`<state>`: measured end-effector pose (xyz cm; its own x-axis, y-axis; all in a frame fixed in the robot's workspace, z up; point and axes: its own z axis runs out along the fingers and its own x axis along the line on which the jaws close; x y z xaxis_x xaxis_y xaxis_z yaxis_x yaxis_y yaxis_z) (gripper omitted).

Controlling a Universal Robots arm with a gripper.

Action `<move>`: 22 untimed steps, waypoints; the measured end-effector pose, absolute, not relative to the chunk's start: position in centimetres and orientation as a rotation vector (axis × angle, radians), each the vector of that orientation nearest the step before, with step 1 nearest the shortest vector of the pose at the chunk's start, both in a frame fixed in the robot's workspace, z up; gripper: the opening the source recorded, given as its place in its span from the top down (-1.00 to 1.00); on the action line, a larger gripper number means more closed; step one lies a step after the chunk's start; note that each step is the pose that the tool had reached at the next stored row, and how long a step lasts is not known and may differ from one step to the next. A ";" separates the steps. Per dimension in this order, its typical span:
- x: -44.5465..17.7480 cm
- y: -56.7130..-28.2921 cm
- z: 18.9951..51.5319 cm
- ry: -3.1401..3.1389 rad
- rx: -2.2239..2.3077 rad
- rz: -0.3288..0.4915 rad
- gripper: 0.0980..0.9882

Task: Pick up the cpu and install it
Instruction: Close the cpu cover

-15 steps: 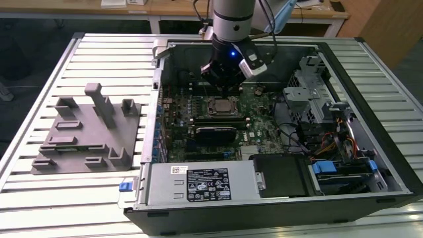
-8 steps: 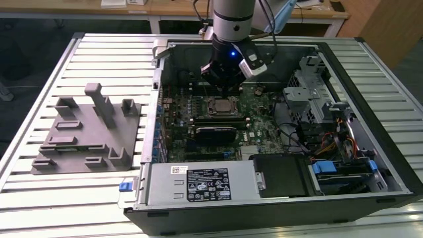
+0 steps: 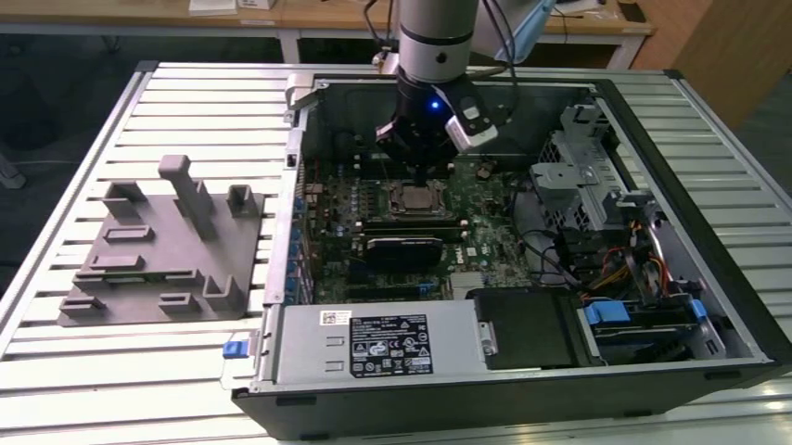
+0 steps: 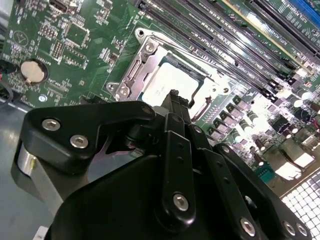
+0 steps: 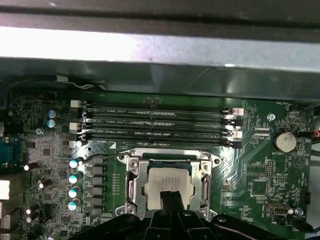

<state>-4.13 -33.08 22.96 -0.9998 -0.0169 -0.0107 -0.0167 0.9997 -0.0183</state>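
The cpu (image 3: 418, 197) is a pale silvery square lying flat inside the metal-framed socket (image 5: 132, 185) on the green motherboard of an open computer case. In both wrist views the cpu (image 4: 167, 80) (image 5: 167, 181) shows just beyond my fingertips. My gripper (image 3: 427, 176) hangs straight down over the socket. Its two black fingers are pressed together at the tips (image 5: 171, 196), over the chip's near edge, with nothing between them. I cannot tell whether the tips touch the chip. From the second wrist view, my gripper (image 4: 174, 95) covers the chip's near edge.
A large grey plastic fixture (image 3: 161, 250) with upright tabs lies on the slatted table at the exterior view's left. Memory slots (image 5: 155, 125) run beside the socket, and a coin battery (image 5: 284, 141) sits nearby. The case holds a power supply (image 3: 371, 343) and a drive cage (image 3: 594, 185).
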 end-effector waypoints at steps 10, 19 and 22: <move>-5.0 -33.3 22.2 3.131 0.012 -0.028 0.98; -5.6 -33.4 21.5 3.130 0.071 -0.029 0.98; -5.6 -33.4 21.3 3.129 0.131 -0.029 0.98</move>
